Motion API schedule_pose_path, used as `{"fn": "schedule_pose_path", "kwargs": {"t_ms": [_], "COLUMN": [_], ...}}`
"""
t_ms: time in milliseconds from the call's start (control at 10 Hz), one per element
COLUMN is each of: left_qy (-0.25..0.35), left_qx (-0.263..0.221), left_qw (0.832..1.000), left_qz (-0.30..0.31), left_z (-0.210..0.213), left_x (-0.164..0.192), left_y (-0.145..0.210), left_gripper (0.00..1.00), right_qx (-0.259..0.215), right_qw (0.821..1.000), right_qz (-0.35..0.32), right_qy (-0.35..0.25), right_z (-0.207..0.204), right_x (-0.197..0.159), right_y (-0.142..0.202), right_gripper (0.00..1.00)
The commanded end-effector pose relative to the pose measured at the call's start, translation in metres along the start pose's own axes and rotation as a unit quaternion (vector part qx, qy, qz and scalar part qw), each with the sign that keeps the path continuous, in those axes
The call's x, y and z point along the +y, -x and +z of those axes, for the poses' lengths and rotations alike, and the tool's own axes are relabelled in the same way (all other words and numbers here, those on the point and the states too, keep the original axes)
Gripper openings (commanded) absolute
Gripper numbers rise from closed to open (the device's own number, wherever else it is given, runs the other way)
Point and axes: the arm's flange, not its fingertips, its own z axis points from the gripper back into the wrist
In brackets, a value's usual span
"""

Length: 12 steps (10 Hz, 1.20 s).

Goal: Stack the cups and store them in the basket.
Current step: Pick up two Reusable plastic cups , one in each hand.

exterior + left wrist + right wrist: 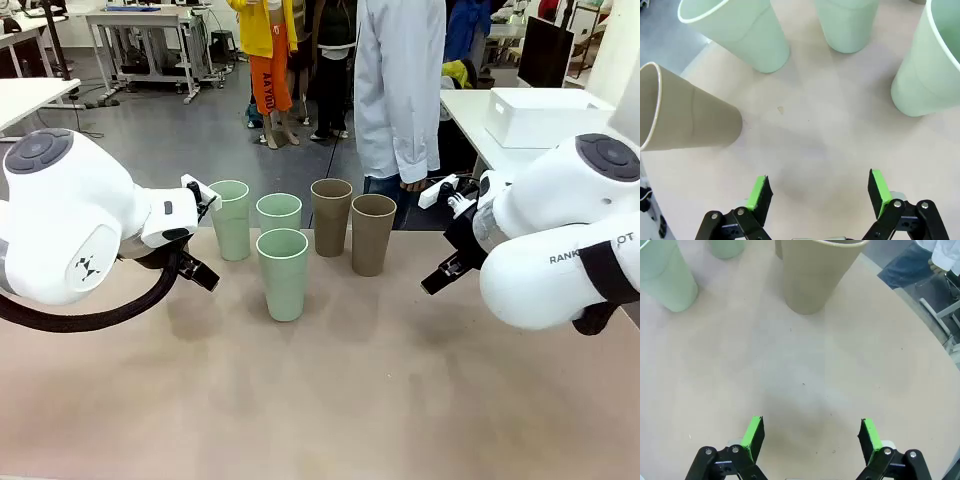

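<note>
Left gripper (819,191): jaws wide, green pads well apart, nothing between them, bare table (810,140) beneath. Right gripper (811,435): likewise wide and empty.

Count, front view: five cups, three mint green and two brown, all upright.

Landmark: front mint cup (283,273), standing alone nearest the robot.
- left-rear mint cup (231,220): behind it, to the left.
- middle mint cup (279,213): directly behind it.
- inner brown cup (331,217) and outer brown cup (373,235): behind it, to the right.
- white basket (540,120): far behind and right, on a separate table.

Left arm: bent low, wrist just left of the landmark, fingers angled down. Right arm: mirrored, well apart to the right.
</note>
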Motion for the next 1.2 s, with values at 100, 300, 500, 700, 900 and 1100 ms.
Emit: {"fn": "schedule_pose_path", "kwargs": {"t_ms": [100,300,500,700,900,1100], "left_qy": [0.0,0.0,0.0,0.0,0.027,0.084], "left_qx": [-0.002,-0.002,-0.002,-0.002,-0.015,-0.04], "left_qw": [1.0,1.0,1.0,1.0,0.999,0.996], "left_qz": [0.003,0.003,0.003,0.003,0.005,-0.001], "left_z": [0.003,0.003,0.003,0.003,0.027,0.072], "left_x": [-0.001,-0.001,-0.001,-0.001,0.012,0.048], "left_y": [-0.001,-0.001,-0.001,-0.001,-0.006,-0.007], "left_gripper": [1.0,1.0,1.0,1.0,1.0,1.0], "right_qx": [-0.003,-0.003,-0.003,-0.003,0.001,-0.029], "right_qw": [1.0,1.0,1.0,1.0,1.0,0.999], "right_qz": [0.001,0.001,0.001,0.001,0.008,0.021], "right_qy": [0.0,0.0,0.0,0.0,-0.019,-0.027], "right_z": [0.002,0.002,0.002,0.002,0.022,0.075], "right_x": [0.001,0.001,0.001,0.001,-0.013,-0.042], "right_y": [-0.001,-0.001,-0.001,-0.001,-0.003,-0.005], "right_gripper": [1.0,1.0,1.0,1.0,1.0,1.0]}}
